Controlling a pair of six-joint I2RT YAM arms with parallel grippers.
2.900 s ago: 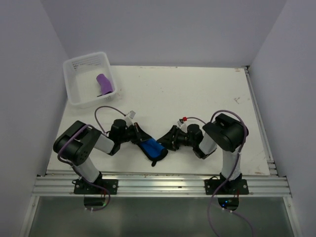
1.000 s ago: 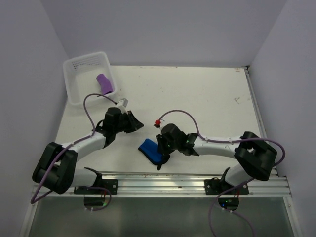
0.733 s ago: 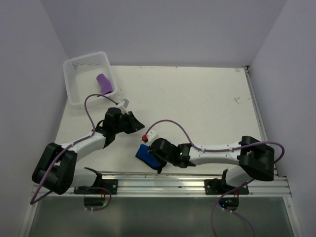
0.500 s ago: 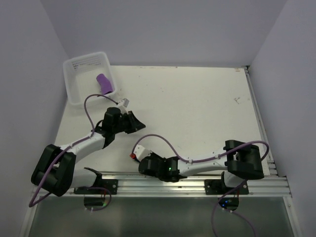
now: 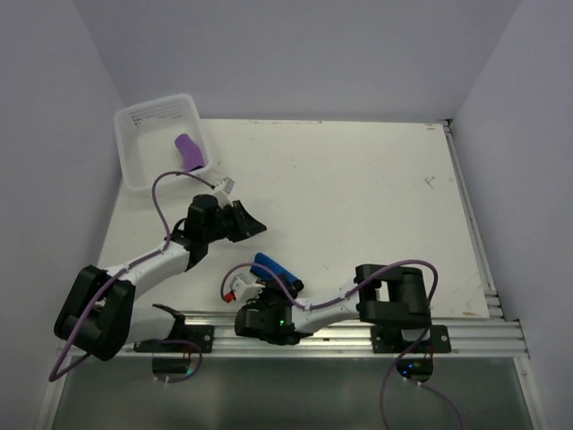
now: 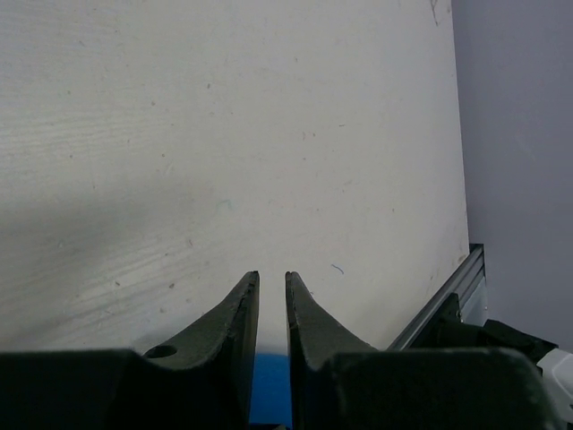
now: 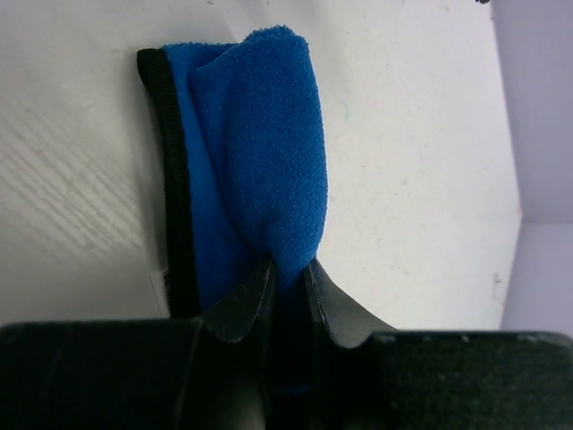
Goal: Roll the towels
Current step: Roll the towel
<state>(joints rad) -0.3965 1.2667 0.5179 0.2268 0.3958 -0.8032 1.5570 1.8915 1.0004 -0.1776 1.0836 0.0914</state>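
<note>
White bench (image 5: 358,197), plain pale walls on three sides. Clear tub (image 5: 132,172) at the far left corner.

Towels:
- Purple towel (image 5: 189,153): lies in the tub as a tight roll. Judged done.
- Blue towel (image 7: 260,161): near the front edge of the bench, between the two arm bases, partly bundled. The right wrist view shows one thick fold doubled over, with a black hem (image 7: 175,179) along its left side.
- Dark towel: not found in any view.

Pincers:
- Right pincer (image 7: 286,269): clamped narrow on the near end of the blue fold, cloth bunched between the jaws. The arm is folded low across the front of the bench.
- Left pincer (image 6: 271,278): narrow, only a slit between the tips, nothing in it. It sits over bare bench, near the blue towel but apart from it.

Handling (judgement): the blue cloth is fleecy, light and limp. It has no stiffness, so it will sag and unroll unless held through the layers. The nap should grip the pads well, so slipping is unlikely. The bench looks smooth, so the cloth may slide when pushed.

Where to hold: across the whole thickness of the roll, near the middle of its length. A single hem or corner would only peel off the outer layer.
</note>
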